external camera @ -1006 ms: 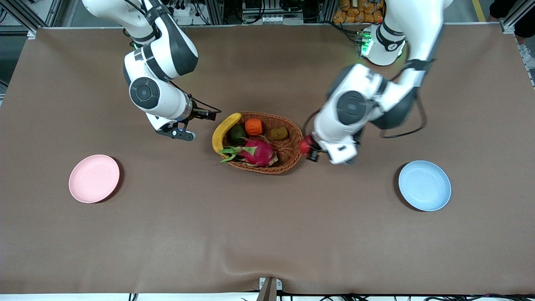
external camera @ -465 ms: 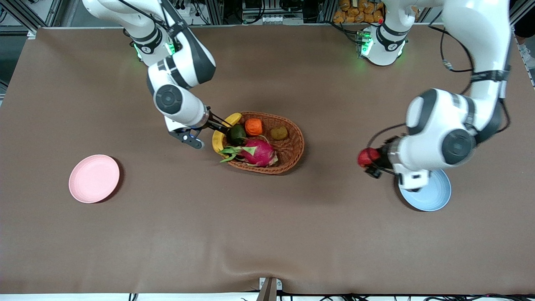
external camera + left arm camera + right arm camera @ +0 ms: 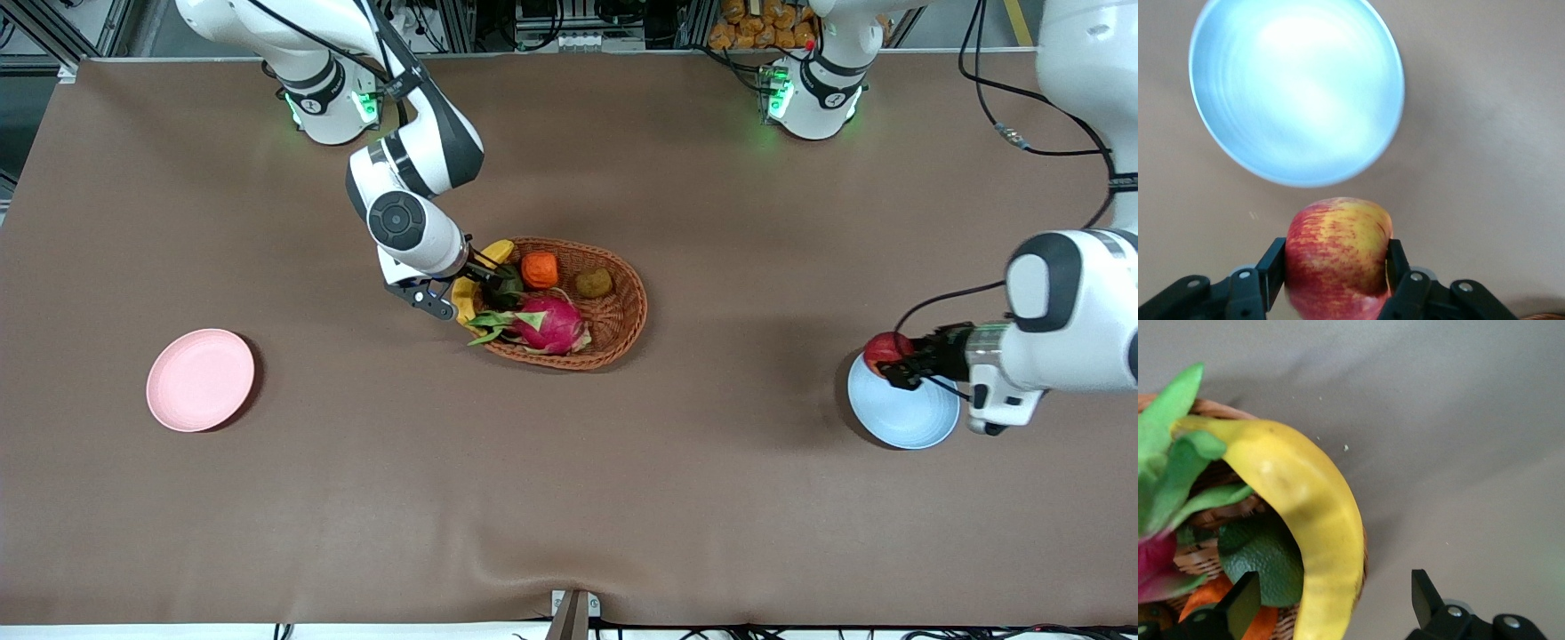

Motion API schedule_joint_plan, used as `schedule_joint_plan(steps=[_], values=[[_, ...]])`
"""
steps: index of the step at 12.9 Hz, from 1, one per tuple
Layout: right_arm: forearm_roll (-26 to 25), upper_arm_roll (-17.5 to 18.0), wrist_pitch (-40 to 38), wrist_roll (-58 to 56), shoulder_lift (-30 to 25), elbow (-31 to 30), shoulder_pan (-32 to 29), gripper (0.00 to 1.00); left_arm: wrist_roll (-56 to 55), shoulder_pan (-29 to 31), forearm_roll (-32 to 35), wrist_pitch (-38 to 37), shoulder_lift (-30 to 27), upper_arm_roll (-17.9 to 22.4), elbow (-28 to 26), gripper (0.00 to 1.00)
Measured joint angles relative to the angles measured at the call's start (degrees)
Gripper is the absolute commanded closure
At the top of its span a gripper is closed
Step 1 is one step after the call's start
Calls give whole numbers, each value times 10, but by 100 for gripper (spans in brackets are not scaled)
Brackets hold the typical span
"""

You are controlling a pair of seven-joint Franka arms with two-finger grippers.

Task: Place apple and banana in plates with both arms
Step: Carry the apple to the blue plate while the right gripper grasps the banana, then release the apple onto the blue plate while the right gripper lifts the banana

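The left hand (image 3: 896, 363) gripped the apple (image 3: 886, 349), red streaked with yellow, in the air over the rim of the light blue plate (image 3: 907, 420). The right hand (image 3: 1331, 600), fingers spread, straddled the yellow banana (image 3: 1313, 520) lying along the wicker basket's (image 3: 613, 313) edge. The pink plate (image 3: 200, 380) sat toward the right arm's end of the brown desk (image 3: 569, 498).

In the front view, the banana (image 3: 476, 283) is largely covered by the right gripper (image 3: 462, 289), and the dark green fruit (image 3: 508, 286) beside it is partly hidden. Part of the blue plate (image 3: 898, 418) is covered by the left gripper (image 3: 893, 364) and the apple (image 3: 886, 348). In the left wrist view, the apple's (image 3: 1338, 257) underside is cut off by the picture's edge.
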Motion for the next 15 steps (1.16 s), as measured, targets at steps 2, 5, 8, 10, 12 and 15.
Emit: schedule_joint_plan(steps=[2, 5, 8, 10, 12, 15], values=[[0, -1, 4, 0, 9, 1, 0, 30, 71, 27, 0, 24, 25, -1, -1, 100], [0, -1, 9, 0, 19, 2, 0, 88, 143, 39, 0, 60, 59, -1, -1, 100], [0, -1, 9, 0, 21, 3, 1, 100, 215, 39, 0, 93, 83, -1, 0, 28], [0, -1, 4, 0, 21, 8, 1, 99, 249, 37, 3, 96, 89, -3, 1, 0], [0, -3, -64, -2, 20, 46, 0, 98, 258, 34, 12, 95, 87, -7, 12, 0], [-3, -13, -172, -49, 14, 124, -19, 98, 253, 13, 27, 30, 44, -12, 36, 0]])
